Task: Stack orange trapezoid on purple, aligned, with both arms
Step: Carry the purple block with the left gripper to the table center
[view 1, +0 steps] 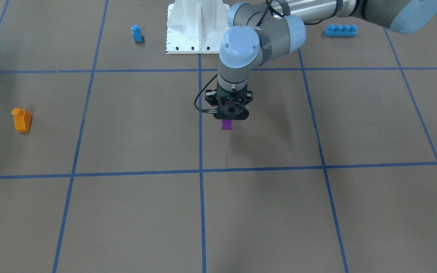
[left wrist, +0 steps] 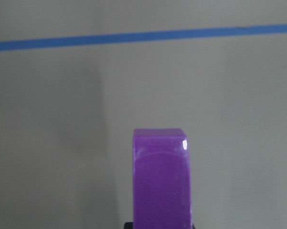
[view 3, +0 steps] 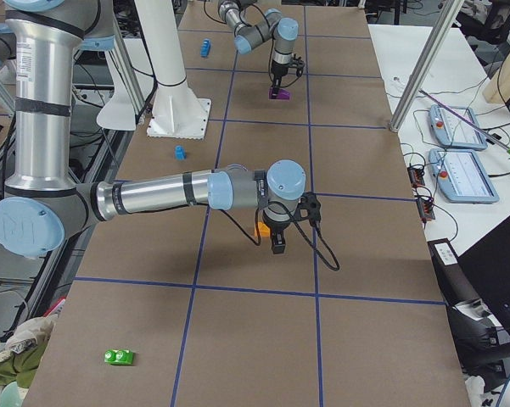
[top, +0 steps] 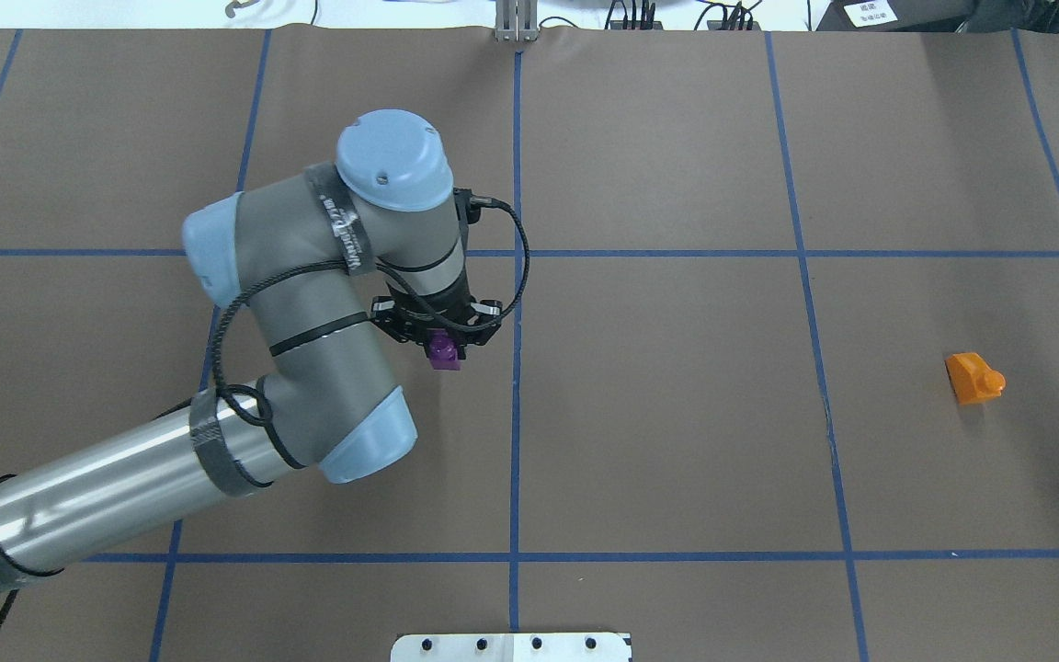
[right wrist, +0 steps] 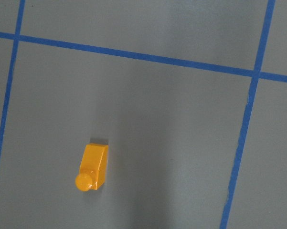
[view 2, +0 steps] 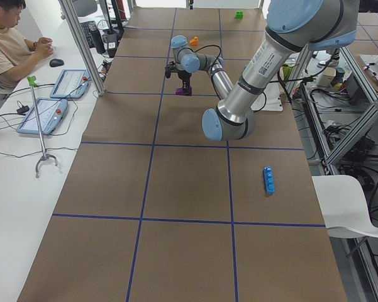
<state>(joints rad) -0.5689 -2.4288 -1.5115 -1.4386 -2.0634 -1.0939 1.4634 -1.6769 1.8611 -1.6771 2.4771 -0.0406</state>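
The purple block (top: 443,350) sits between the fingers of my left gripper (top: 442,348), which points straight down near the table's middle and is shut on it. The block shows below the gripper in the front view (view 1: 226,124) and fills the lower centre of the left wrist view (left wrist: 160,181). The orange trapezoid (top: 974,377) lies on its side on the table far to my right, alone in the front view (view 1: 22,120) and the right wrist view (right wrist: 92,167). My right gripper (view 3: 277,244) shows only in the exterior right view, hovering by the orange block (view 3: 260,229); I cannot tell whether it is open or shut.
A small blue single-stud block (view 1: 137,33) and a long blue four-stud brick (view 1: 340,30) stand on either side of the white robot base (view 1: 197,26). A green block (view 3: 119,357) lies near my right end of the table. An operator (view 2: 12,38) sits beside the table.
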